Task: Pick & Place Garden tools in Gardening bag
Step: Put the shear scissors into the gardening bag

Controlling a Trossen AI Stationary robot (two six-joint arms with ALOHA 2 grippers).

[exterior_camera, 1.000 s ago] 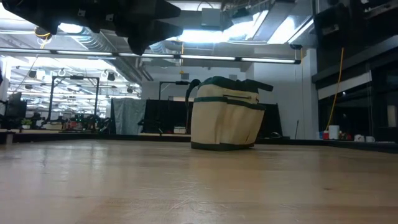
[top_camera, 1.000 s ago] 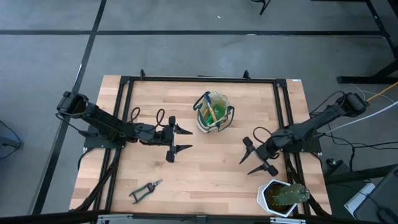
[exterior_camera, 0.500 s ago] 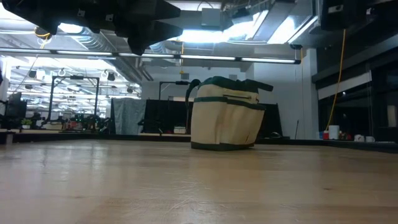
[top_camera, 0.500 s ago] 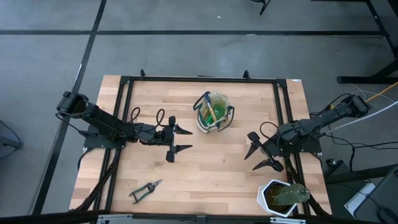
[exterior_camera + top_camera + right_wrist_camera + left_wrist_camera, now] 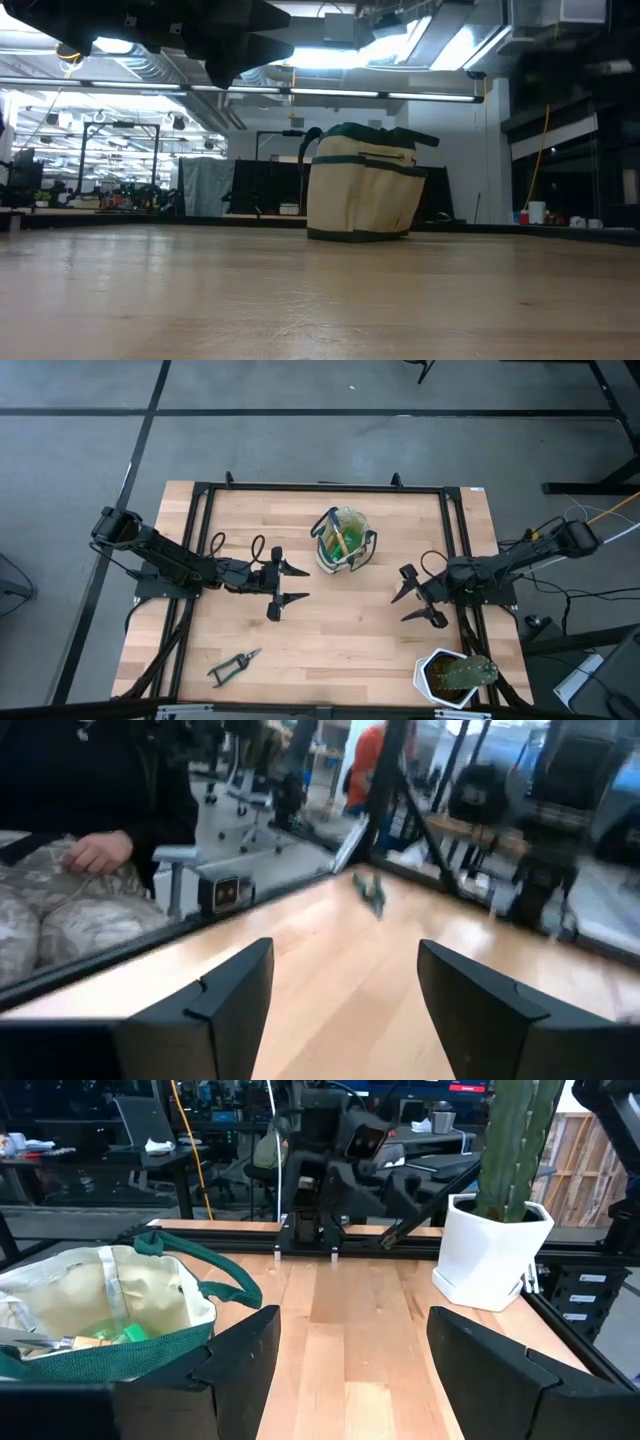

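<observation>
From above, one gardening bag (image 5: 344, 540) stands mid-table, one pair of pruning shears (image 5: 234, 664) lies near the front-left edge, and bare wood separates them. The left gripper (image 5: 291, 585) and right gripper (image 5: 418, 605) both hover spread and empty. The high and left wrist views show garden tools inside the bag; the right wrist view shows a person's hand (image 5: 98, 850).

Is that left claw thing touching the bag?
Apart. In the high view, the left gripper hangs open with bare table between its jaws and the bag. The low view shows the same gap.
</observation>
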